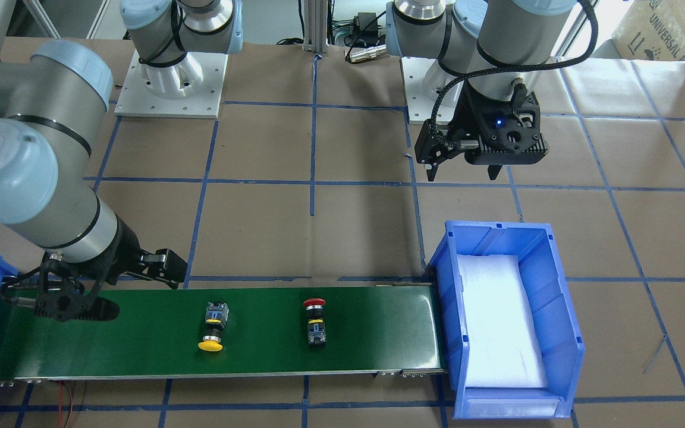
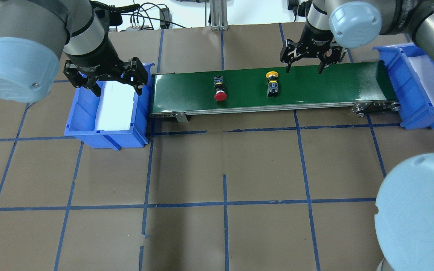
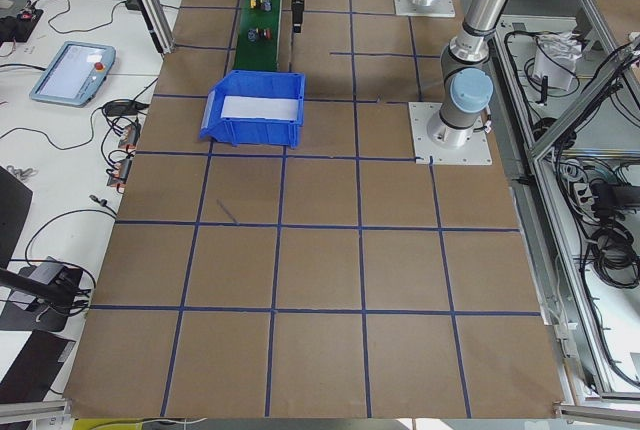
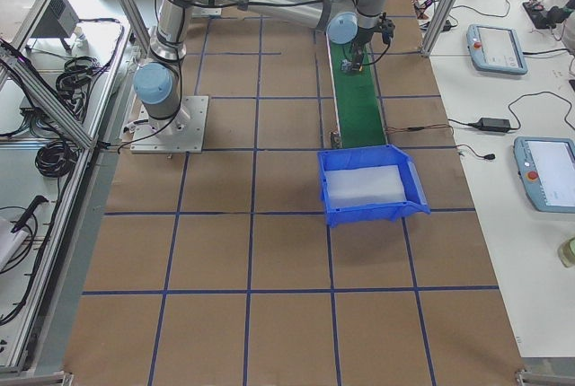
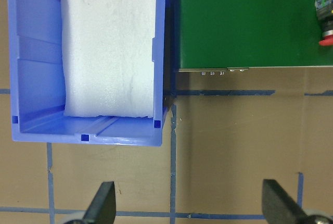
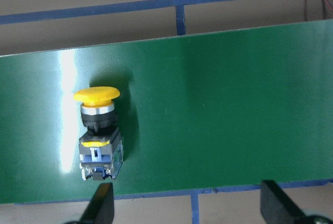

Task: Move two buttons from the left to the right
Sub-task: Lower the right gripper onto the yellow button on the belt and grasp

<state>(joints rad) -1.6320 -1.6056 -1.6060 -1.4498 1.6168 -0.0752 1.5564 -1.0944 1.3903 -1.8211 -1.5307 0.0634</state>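
A brown paper-covered bench (image 2: 262, 165) marked with a blue tape grid carries a long green conveyor belt (image 2: 322, 84) that runs between two blue bins. The bin at the robot's left (image 2: 104, 136) holds only a white foam pad (image 2: 115, 109). The bin at the robot's right (image 2: 422, 116) is also lined with white.

Both buttons lie on their sides on the belt, apart from each other and outside both bins. The red button (image 2: 219, 88) lies left of the belt's middle, with its cap pointing toward the robot. The yellow button (image 2: 272, 83) lies near the middle, with its cap pointing away from the robot.

The left tool (image 2: 118, 88) hangs above the left bin with its jaws spread wide and nothing between them. The right tool (image 2: 304, 67) hangs over the far edge of the belt, just to the right of the yellow button. Its jaws are also spread wide and empty, and it is not touching the button.
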